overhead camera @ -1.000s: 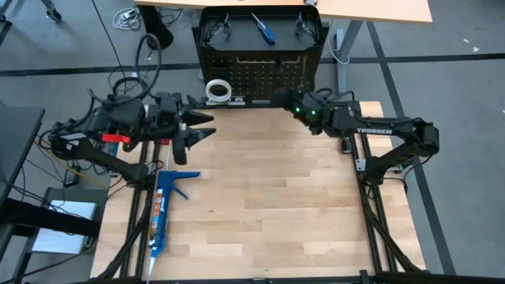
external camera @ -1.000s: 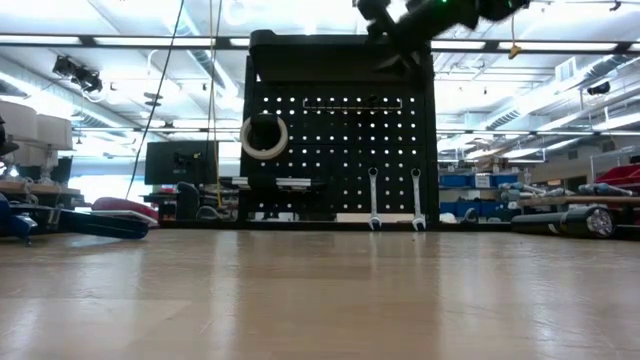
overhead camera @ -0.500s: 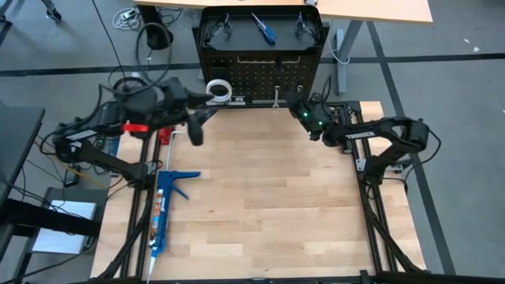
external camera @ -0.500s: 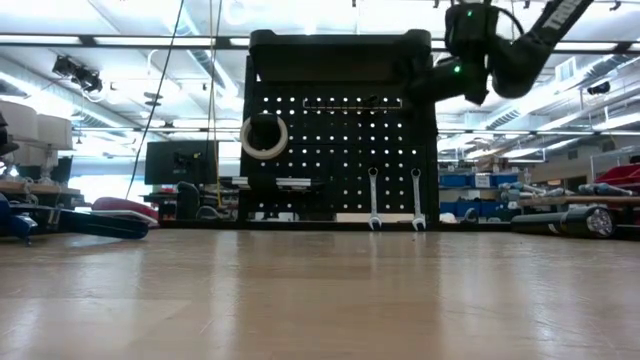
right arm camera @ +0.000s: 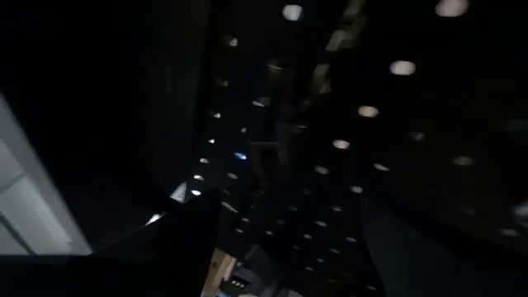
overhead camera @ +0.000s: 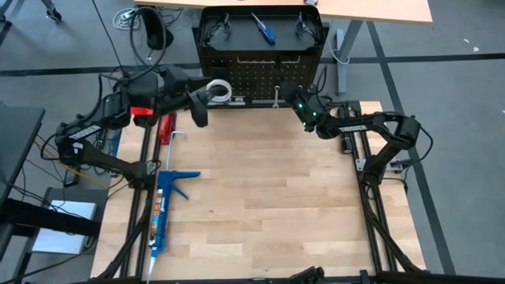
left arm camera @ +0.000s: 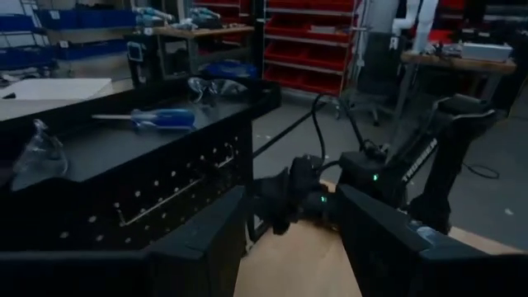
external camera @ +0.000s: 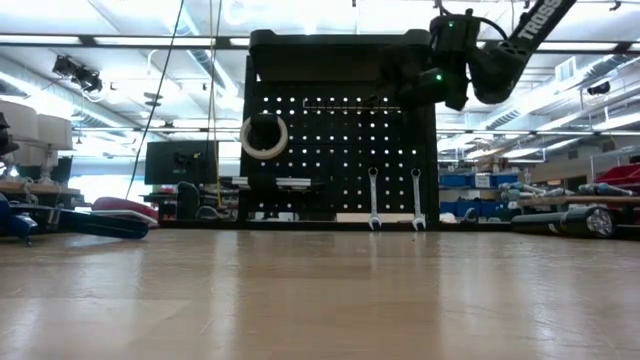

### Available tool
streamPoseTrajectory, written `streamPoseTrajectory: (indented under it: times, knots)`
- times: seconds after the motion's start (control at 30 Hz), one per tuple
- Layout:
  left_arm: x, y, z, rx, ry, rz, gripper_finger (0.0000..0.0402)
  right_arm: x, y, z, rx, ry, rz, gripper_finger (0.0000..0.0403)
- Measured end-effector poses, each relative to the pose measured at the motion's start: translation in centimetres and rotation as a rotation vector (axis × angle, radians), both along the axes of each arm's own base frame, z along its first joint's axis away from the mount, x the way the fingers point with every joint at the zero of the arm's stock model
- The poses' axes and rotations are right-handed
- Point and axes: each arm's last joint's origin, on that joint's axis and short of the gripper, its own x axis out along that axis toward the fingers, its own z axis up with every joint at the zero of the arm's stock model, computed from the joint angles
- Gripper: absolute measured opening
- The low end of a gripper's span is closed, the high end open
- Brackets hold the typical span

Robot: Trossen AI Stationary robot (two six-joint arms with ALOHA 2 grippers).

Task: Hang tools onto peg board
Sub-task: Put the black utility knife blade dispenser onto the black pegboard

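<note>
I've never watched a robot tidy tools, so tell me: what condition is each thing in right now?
Tape roll: hanging on the peg board.
Two wrenches: hanging low on the board.
Blue-handled screwdriver: lying on the board's top.
Caulking gun: lying flat on the table.
Left gripper: open, empty.
Right gripper: at the board.

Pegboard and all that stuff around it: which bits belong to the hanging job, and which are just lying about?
Part of the job:
peg board
tape roll
two wrenches
blue-handled screwdriver
safety glasses

Just lying about:
blue caulking gun
red-handled tool
</note>
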Motion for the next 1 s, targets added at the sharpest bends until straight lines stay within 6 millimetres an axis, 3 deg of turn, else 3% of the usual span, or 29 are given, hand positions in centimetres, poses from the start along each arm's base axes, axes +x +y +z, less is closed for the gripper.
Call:
streamPoseTrajectory:
  times: [0.67, 1.0]
  knots:
    - [0.5, 0.8, 0.0, 0.018, 0.002, -0.059, 0.0193, -0.6, -3.1, 1.0, 0.003, 0.084, 0.045, 0.0295]
    - [0.5, 0.8, 0.0, 0.02, -0.001, -0.057, 0.0193, -0.4, -3.7, 1.9, 0.014, 0.073, 0.055, 0.029]
